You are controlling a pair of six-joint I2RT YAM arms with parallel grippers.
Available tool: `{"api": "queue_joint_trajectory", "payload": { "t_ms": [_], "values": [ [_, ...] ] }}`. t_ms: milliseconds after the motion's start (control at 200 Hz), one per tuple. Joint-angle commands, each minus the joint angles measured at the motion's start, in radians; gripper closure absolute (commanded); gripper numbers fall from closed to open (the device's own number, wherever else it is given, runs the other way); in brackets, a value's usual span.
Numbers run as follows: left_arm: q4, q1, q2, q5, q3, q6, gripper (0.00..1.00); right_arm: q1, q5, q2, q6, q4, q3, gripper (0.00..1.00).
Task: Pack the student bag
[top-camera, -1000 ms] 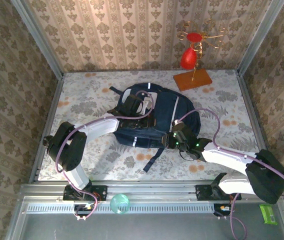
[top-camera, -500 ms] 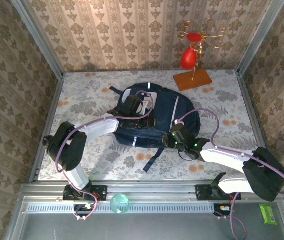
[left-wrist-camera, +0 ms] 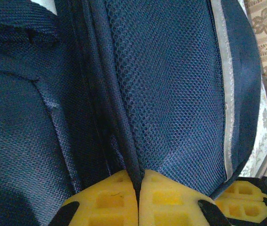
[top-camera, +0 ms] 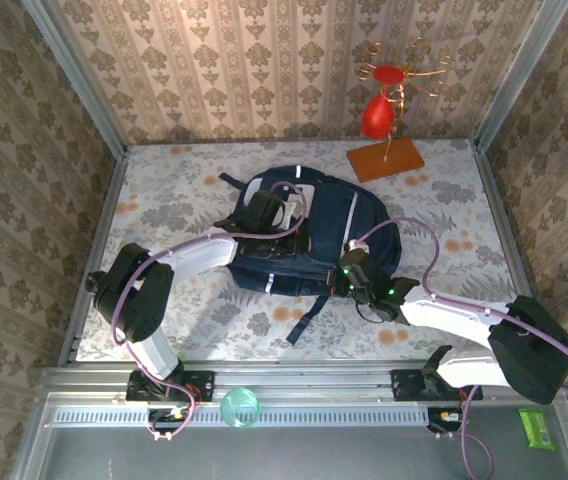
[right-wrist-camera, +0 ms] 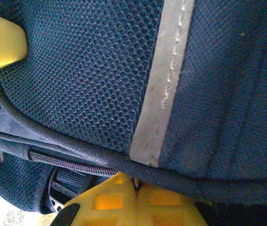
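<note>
1. Floral cloth covers the table (top-camera: 164, 200), with patterned wallpaper all round; a red ornament (top-camera: 378, 117) stands at the far right.
2. Mid-table lies the student bag (top-camera: 309, 240) — navy, with grey strips and a strap trailing toward the near edge.
3. Left gripper (top-camera: 264, 212) sits on the bag's middle, its yellow fingers (left-wrist-camera: 110, 197) pinched together on a seam fold.
4. Right gripper (top-camera: 350, 276) — at the bag's near-right edge — has its fingers (right-wrist-camera: 110, 200) closed tight on the pull of a zip.
</note>
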Motion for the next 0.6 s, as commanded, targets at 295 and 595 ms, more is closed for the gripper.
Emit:
{"api": "queue_joint_trajectory", "payload": {
  "t_ms": [295,595],
  "values": [
    [-0.156,0.088,-0.043,-0.099,-0.011,0.171,1.00,-0.100,0.172,-0.161,-0.111,-0.265,-0.020,1.00],
    [-0.219,0.123,-0.026,-0.074,0.020,0.253,1.00,-0.260,0.011,-0.188,-0.327,-0.274,0.017,1.00]
  ]
}}
